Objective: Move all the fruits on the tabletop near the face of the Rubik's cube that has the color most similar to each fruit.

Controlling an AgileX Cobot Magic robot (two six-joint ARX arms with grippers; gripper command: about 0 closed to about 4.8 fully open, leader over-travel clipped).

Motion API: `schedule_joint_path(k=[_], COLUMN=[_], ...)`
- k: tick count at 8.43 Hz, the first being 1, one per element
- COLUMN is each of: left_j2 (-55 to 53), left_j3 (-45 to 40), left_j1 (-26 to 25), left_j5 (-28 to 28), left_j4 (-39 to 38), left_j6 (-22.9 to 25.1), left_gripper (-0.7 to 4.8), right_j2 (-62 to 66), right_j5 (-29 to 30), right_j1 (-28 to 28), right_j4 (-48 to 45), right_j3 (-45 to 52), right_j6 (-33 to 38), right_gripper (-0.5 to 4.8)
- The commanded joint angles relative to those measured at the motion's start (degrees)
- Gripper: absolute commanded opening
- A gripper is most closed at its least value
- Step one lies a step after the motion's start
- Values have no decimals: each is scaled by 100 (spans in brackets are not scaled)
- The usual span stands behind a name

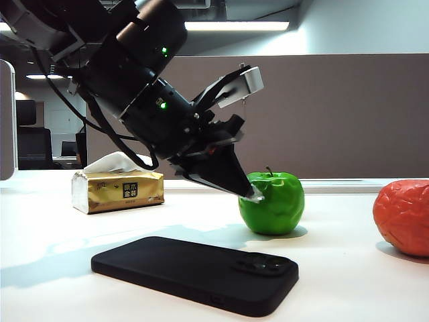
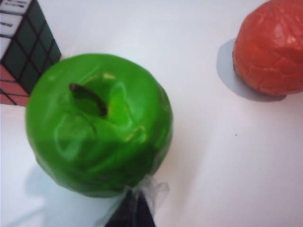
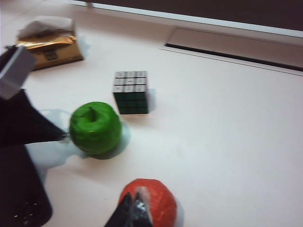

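A glossy green apple (image 1: 273, 202) (image 2: 99, 123) (image 3: 94, 127) stands on the white tabletop (image 1: 348, 282). My left gripper (image 1: 253, 194) (image 2: 137, 201) (image 3: 64, 136) is shut, its joined tips resting against the apple's side without holding it. The Rubik's cube (image 3: 132, 92) (image 2: 23, 52) sits just beyond the apple, dark green face toward it, with a red face and a white top also showing. The orange-red wrinkled fruit (image 1: 404, 216) (image 2: 270, 47) (image 3: 156, 203) lies apart on the right. My right gripper (image 3: 137, 204) hovers shut over it, holding nothing.
A gold tissue box (image 1: 119, 190) (image 3: 49, 47) stands at the back left. A black phone (image 1: 194, 272) (image 3: 19, 198) lies flat at the front. A long slot (image 3: 236, 49) runs along the desk's far edge.
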State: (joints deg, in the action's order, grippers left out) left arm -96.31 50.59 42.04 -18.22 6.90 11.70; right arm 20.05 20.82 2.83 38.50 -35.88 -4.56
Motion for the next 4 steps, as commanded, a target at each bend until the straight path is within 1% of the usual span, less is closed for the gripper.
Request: schedule_joint_path(k=[1,2,3,4], left_j2=[13,9,-59,-356], left_j3=[17,17,22,31], left_j1=[9,7,7,9], left_j5=[0,208,289,393], left_j4=[37,-166,-7,332], left_j6=[-68,4,48,28], left_gripper=[-5,-5,-5,-5], right_j2=[-2,-4,-4,-4], right_j5=[328,378,378,380], right_j1=[2,2,2,2], right_j4=[131,212,201,201], right_j3=[-33,-33,-33,-33], right_j6=[2,2,4,2], right_gripper=[-1,-1,-1,-1])
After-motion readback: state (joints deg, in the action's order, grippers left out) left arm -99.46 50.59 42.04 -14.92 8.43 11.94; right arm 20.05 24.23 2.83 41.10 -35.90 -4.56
